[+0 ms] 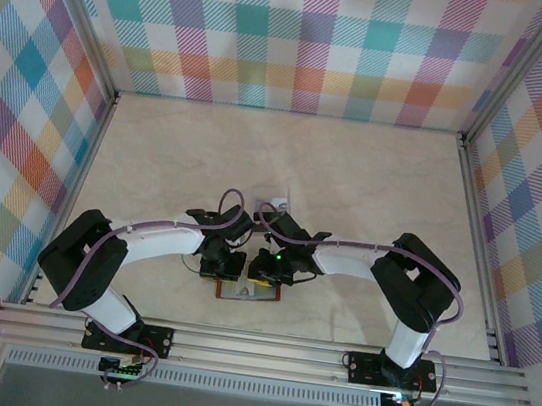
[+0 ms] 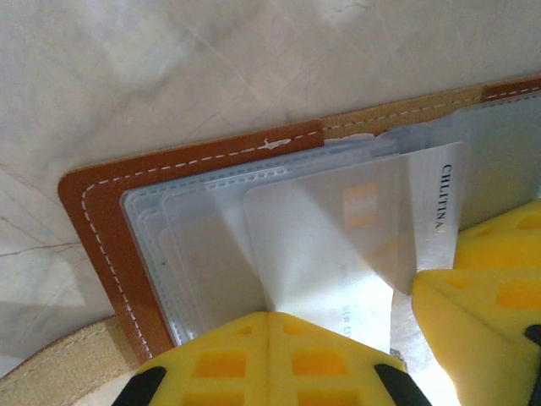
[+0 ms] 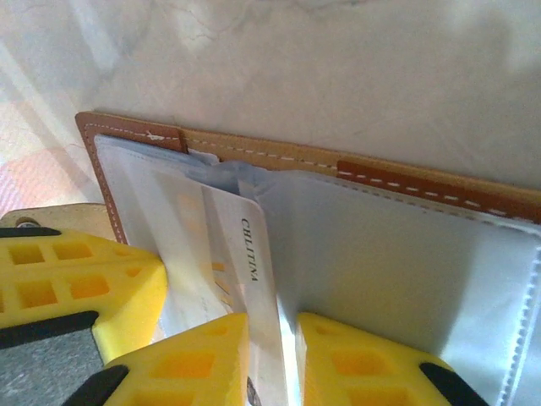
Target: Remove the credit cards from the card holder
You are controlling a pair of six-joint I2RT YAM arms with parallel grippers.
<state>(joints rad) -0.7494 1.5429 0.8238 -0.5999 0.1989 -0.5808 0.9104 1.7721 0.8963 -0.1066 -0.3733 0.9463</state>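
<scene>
Right gripper (image 3: pixel 272 330) closing on pale card (image 3: pixel 243 249) | card holder (image 3: pixel 380 176) open, reddish-brown

The card holder (image 2: pixel 95 222) is reddish-brown with white stitching and frosted grey pockets; the credit card (image 2: pixel 321 228) in it is pale whitish-blue. Beside it, yellow fingers (image 2: pixel 211 362); beneath, a cream marbled surface (image 2: pixel 169 68).

The left gripper (image 1: pixel 223 275) and the right gripper (image 1: pixel 262 281) are crowding over the open wallet (image 1: pixel 234 293), nearly touching each other, and a card (image 3: pixel 254 254) is lying in the right one's gap. Behind them the table (image 1: pixel 356 175) is lying mostly free.
</scene>
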